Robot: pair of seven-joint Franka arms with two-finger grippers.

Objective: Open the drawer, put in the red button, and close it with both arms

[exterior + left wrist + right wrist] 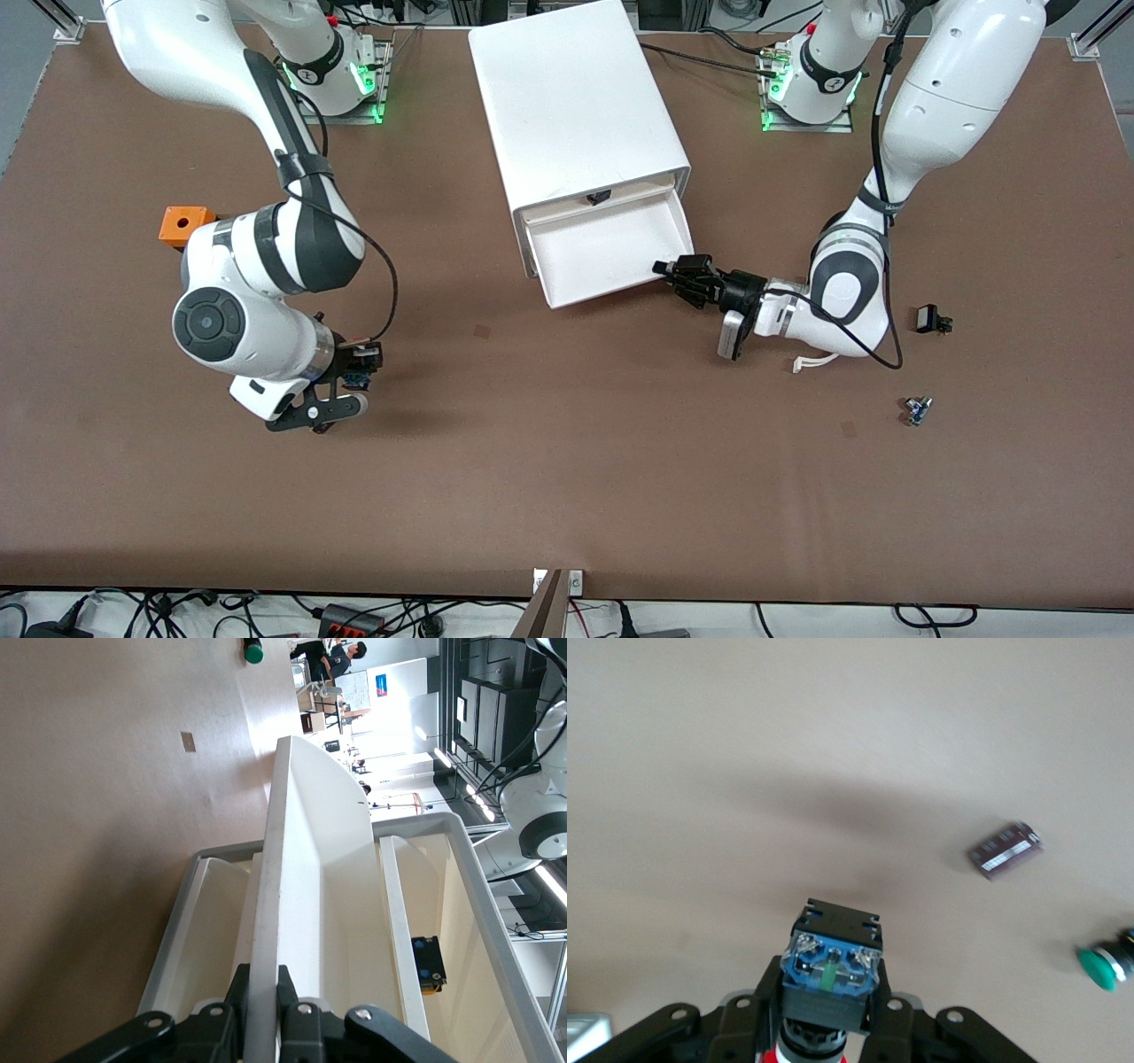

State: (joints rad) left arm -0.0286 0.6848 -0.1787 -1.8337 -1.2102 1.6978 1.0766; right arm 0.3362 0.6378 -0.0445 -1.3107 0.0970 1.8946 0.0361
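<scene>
The white cabinet (576,97) stands mid-table at the back, and its drawer (611,252) is pulled open and looks empty. My left gripper (666,268) is shut on the drawer's front wall (266,904) at the corner toward the left arm's end. In the left wrist view its fingers (236,997) clamp that wall on both sides. My right gripper (345,390) is over the table toward the right arm's end. It is shut on the red button (831,961), gripping its black and blue body with the red cap toward the wrist.
An orange box with a hole (186,224) sits beside the right arm. A green-capped switch (917,410) and a small black part (932,319) lie on the table near my right gripper. The green switch also shows in the right wrist view (1101,964).
</scene>
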